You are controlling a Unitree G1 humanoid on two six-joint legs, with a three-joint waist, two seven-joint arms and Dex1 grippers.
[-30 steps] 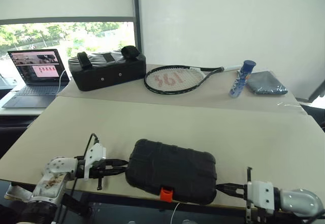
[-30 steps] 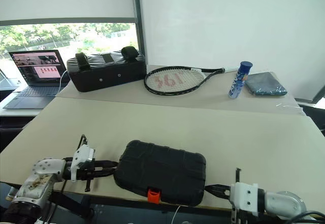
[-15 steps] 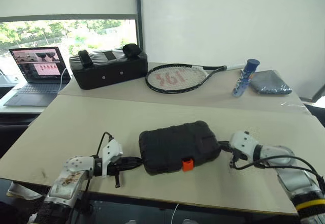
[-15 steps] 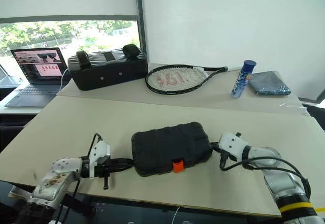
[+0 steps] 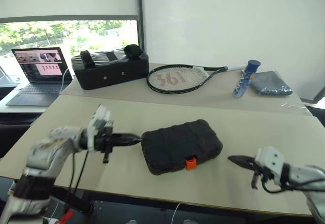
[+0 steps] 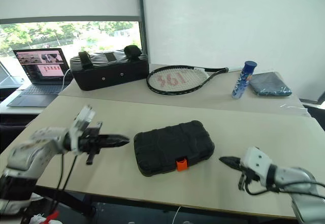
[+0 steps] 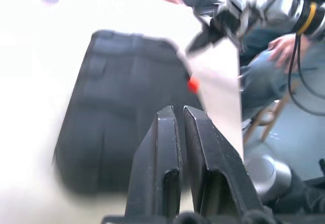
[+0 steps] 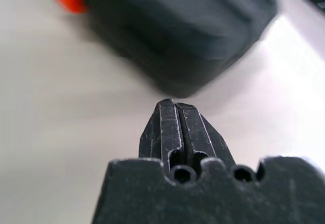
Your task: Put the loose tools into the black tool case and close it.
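Observation:
The black tool case (image 5: 180,145) lies closed on the beige table (image 5: 167,115), skewed, its orange latch (image 5: 191,163) facing the front edge. My left gripper (image 5: 137,139) hovers above the table, shut and holding nothing, and points at the case's left end from a short way off; in the left wrist view its fingers (image 7: 167,132) are pressed together before the case (image 7: 122,127). My right gripper (image 5: 231,159) is shut and holds nothing, to the right of the case and apart from it. In the right wrist view its tip (image 8: 175,104) faces the blurred case (image 8: 177,26). The loose tools are out of view.
On the far table are a black padded bag (image 5: 109,67), a tennis racket (image 5: 177,77), a blue can (image 5: 245,77) and a grey cloth (image 5: 270,83). A laptop (image 5: 38,74) is at the far left. A person's hand (image 7: 284,49) shows beyond the table edge.
The case went from the front edge further onto the table and turned. My left gripper rose off the table. My right gripper left the case's right end and drew back toward the front.

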